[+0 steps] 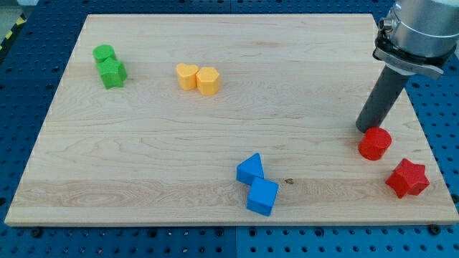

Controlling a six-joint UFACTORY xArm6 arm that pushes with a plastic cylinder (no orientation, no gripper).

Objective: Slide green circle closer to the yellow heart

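Green circle [104, 52] at board's top-left corner, touching green star [112, 72] below | open wood to yellow heart [186, 76], which abuts yellow hexagon [209, 81] | wooden board [158, 143] on blue perforated table [29, 86] | my tip [366, 130] at far right, just above red circle-like block [375, 143]; no pincer, bare rod.

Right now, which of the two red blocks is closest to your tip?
The red circle-like block, touching just below my tip. The red star lies farther toward the view's bottom right.
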